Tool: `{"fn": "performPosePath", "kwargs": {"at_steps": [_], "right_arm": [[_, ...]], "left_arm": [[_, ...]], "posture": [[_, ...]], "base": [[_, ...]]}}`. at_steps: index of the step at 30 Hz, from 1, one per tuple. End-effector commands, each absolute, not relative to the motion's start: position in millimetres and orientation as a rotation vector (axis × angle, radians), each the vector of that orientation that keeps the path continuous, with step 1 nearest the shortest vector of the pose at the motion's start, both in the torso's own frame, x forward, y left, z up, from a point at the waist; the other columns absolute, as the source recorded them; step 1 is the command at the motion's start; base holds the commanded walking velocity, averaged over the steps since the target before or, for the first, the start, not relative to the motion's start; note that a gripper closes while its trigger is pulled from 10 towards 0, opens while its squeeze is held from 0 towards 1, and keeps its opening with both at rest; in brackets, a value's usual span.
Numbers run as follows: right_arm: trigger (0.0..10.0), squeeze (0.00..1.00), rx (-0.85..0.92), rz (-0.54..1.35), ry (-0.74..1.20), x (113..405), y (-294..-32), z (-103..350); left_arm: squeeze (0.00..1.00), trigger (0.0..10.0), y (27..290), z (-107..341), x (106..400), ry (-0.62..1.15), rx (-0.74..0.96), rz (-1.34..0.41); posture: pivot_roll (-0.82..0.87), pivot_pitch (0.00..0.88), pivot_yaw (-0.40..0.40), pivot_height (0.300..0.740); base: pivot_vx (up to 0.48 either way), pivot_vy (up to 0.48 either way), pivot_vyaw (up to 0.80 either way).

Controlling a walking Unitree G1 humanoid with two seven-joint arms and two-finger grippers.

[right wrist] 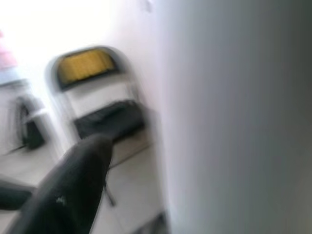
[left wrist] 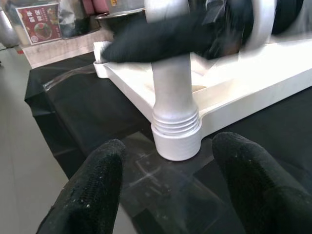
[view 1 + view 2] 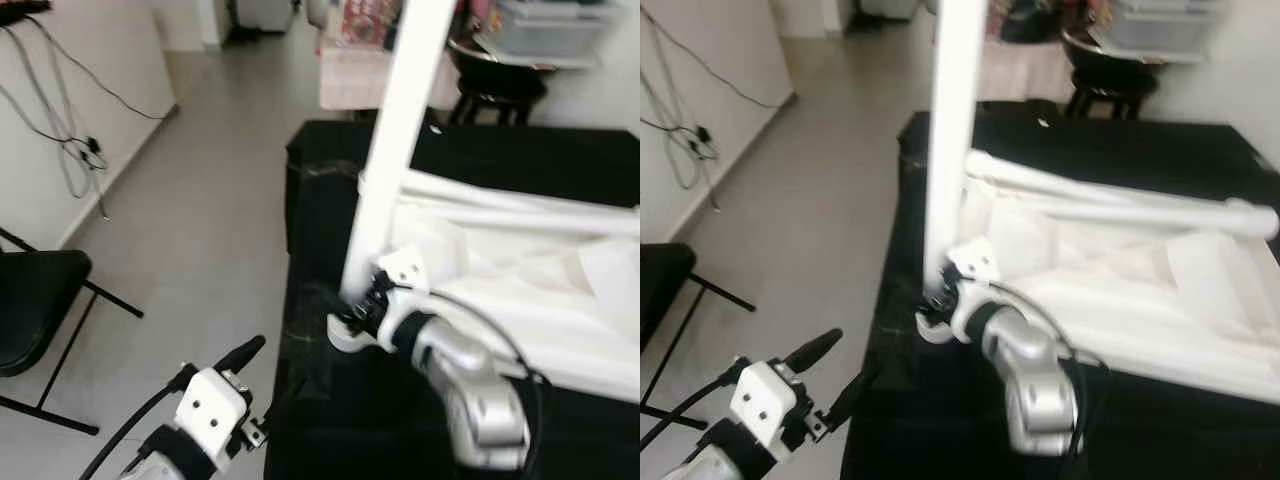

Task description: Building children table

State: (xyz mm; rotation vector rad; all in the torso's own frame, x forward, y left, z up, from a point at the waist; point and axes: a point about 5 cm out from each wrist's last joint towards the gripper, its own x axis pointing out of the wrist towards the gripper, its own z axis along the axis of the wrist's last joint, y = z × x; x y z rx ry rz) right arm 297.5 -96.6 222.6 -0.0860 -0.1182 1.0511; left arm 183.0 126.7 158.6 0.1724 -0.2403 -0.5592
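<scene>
A long white table leg stands nearly upright, its threaded end in a corner socket of the white tabletop on the black-covered work surface. My right gripper is open at the leg just above that end; one black finger lies beside the leg. The white tabletop lies flat under the leg, with another white leg lying across it. My left gripper hovers at the near left edge of the surface, open, its two fingertips well short of the leg's foot.
A black folding chair stands on the grey floor to the left. Cables hang down the left wall. Beyond the work surface are a black stool and a plastic storage box.
</scene>
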Motion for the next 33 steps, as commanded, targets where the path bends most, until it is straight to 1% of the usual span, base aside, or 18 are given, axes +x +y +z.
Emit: {"fn": "performPosePath", "kwargs": {"at_steps": [1, 2, 3, 4, 5, 6, 7, 13, 14, 18, 25, 26, 27, 29, 30, 31, 32, 33], "right_arm": [[10.0, 1.00, -0.095, 1.223, -0.111, 296, -94, 218], [10.0, 1.00, -0.095, 1.223, -0.111, 296, -94, 218], [10.0, 0.05, -0.125, 1.301, -0.086, 298, -97, 217], [10.0, 0.05, -0.174, 1.377, -0.065, 300, -100, 215], [10.0, 0.00, -0.201, 1.415, -0.041, 306, -102, 214], [10.0, 0.00, -0.214, 1.429, -0.027, 311, -103, 214], [10.0, 0.00, -0.199, 1.430, -0.023, 319, -103, 218], [10.0, 0.00, -0.143, 1.457, -0.016, 332, -102, 225], [0.0, 0.00, -0.144, 1.472, -0.015, 335, -102, 226], [0.0, 0.00, -0.133, 1.518, -0.008, 341, -103, 230], [0.0, 0.00, -0.137, 1.459, -0.028, 341, -116, 226], [0.0, 0.00, -0.155, 1.375, -0.049, 335, -124, 221], [0.0, 0.00, -0.155, 1.375, -0.049, 335, -124, 221], [0.0, 0.00, -0.138, 1.267, -0.068, 326, -130, 218], [0.0, 0.00, -0.138, 1.267, -0.068, 326, -130, 218], [0.0, 0.00, -0.118, 1.179, -0.071, 319, -130, 212], [0.0, 0.00, -0.118, 1.179, -0.071, 319, -130, 212], [0.0, 0.00, -0.092, 0.914, -0.054, 316, -124, 199]], "left_arm": [[0.00, 10.0, 127, 155, 180, -0.222, 0.172, -0.560], [0.00, 10.0, 127, 155, 180, -0.222, 0.172, -0.560], [0.00, 10.0, 127, 155, 180, -0.222, 0.171, -0.560], [0.00, 10.0, 126, 155, 179, -0.222, 0.170, -0.560], [0.00, 10.0, 126, 156, 178, -0.223, 0.169, -0.559], [0.00, 10.0, 126, 156, 178, -0.223, 0.169, -0.559], [0.00, 10.0, 126, 156, 177, -0.223, 0.168, -0.558], [0.00, 10.0, 126, 157, 175, -0.222, 0.168, -0.556], [0.00, 10.0, 126, 157, 175, -0.222, 0.168, -0.556], [0.00, 10.0, 125, 157, 174, -0.221, 0.167, -0.555], [0.00, 10.0, 123, 157, 175, -0.225, 0.163, -0.552], [0.00, 10.0, 123, 157, 175, -0.227, 0.161, -0.550], [0.00, 10.0, 123, 157, 175, -0.227, 0.161, -0.550], [0.00, 10.0, 123, 158, 176, -0.230, 0.160, -0.549], [0.00, 10.0, 123, 158, 176, -0.230, 0.160, -0.549], [0.00, 10.0, 124, 158, 176, -0.231, 0.160, -0.548], [0.00, 10.0, 124, 158, 176, -0.231, 0.160, -0.548], [0.00, 10.0, 125, 158, 177, -0.232, 0.161, -0.548]], "posture": [[0.03, 0.161, -0.031, 0.740], [0.03, 0.161, -0.031, 0.740], [0.03, 0.163, -0.032, 0.740], [0.03, 0.163, -0.032, 0.740], [0.04, 0.164, -0.036, 0.740], [0.04, 0.164, -0.036, 0.740], [0.05, 0.168, -0.039, 0.740], [0.05, 0.173, -0.038, 0.740], [0.05, 0.173, -0.038, 0.740], [0.05, 0.183, -0.046, 0.740], [0.04, 0.184, -0.052, 0.740], [0.03, 0.185, -0.057, 0.740], [0.03, 0.185, -0.057, 0.740], [0.03, 0.185, -0.057, 0.740], [0.03, 0.185, -0.057, 0.740], [0.01, 0.187, -0.060, 0.740], [0.01, 0.187, -0.060, 0.740], [0.01, 0.189, -0.055, 0.740]], "base": [[0.000, 0.000, 0.00], [0.000, 0.000, 0.00], [0.000, 0.000, 0.00], [0.000, 0.000, 0.00], [0.000, 0.000, 0.00], [0.000, 0.000, 0.00], [0.000, 0.000, 0.00], [0.000, 0.000, 0.00], [0.000, 0.000, 0.00], [0.000, 0.000, 0.00], [0.000, 0.000, 0.00], [0.000, 0.000, 0.00], [0.000, 0.000, 0.00], [0.000, 0.000, 0.00], [0.000, 0.000, 0.00], [0.000, 0.000, 0.00], [0.000, 0.000, 0.00], [0.000, 0.000, 0.00]]}}
